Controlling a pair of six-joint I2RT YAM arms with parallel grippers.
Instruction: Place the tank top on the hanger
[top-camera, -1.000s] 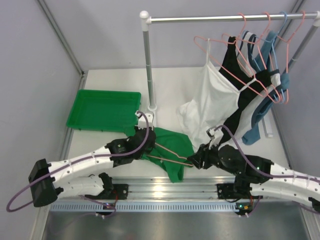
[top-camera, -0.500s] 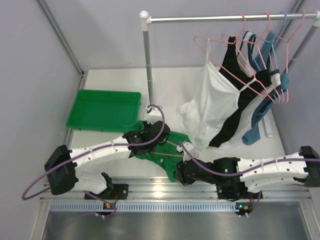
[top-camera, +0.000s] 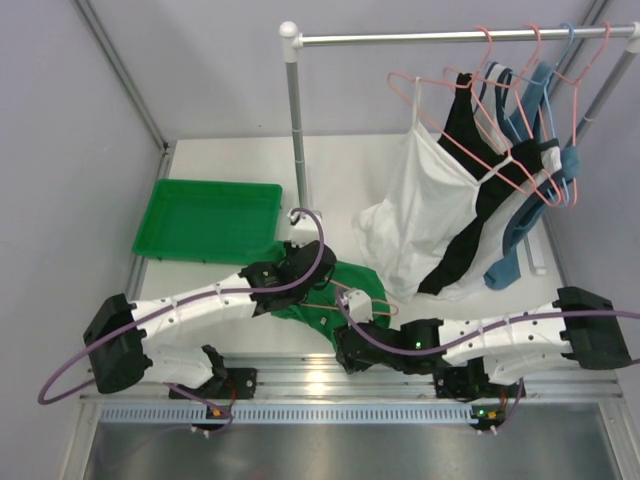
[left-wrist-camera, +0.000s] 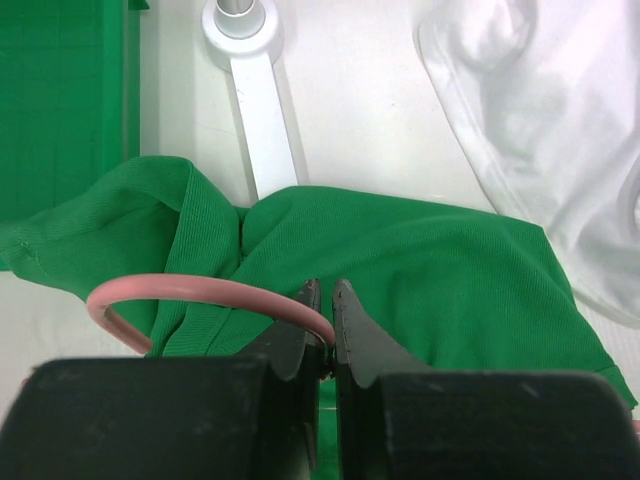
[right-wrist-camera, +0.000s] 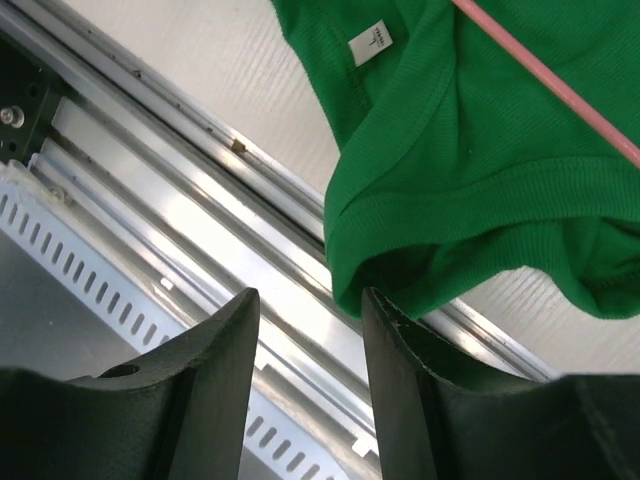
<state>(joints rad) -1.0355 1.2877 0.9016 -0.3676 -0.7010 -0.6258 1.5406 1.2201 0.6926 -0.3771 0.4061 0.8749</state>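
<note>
**A:** Where's the tank top sitting?

**B:** The tank top (top-camera: 352, 283) is lying bunched on the table (top-camera: 230, 160), near the front edge and just in front of the rack base (left-wrist-camera: 250, 62). Its white label (right-wrist-camera: 368, 45) is facing up in the right wrist view. One fold is hanging over the aluminium rail (right-wrist-camera: 200, 230) at the table edge.

**A:** Hanger?

**B:** The hanger (left-wrist-camera: 190, 291) is held up over the green fabric. Its curved hook is showing in the left wrist view, and a straight run of wire is crossing the fabric in the right wrist view.

**A:** Left gripper?

**B:** I'm clamping my left gripper (left-wrist-camera: 325, 300) on the hanger wire, where the hook curves down. The jaws are nearly together with the wire between them.

**A:** Right?

**B:** My right gripper (right-wrist-camera: 305, 320) is partly open and gripping nothing. It's hovering over the rail, with the hanging fold just beyond the fingertips (right-wrist-camera: 215, 340). I can't tell whether it's touching them.

**A:** Anything nearby?

**B:** A white top (left-wrist-camera: 540, 100) is hanging just past the tank top, and a green tray (top-camera: 205, 220) is sitting to the left.
</note>
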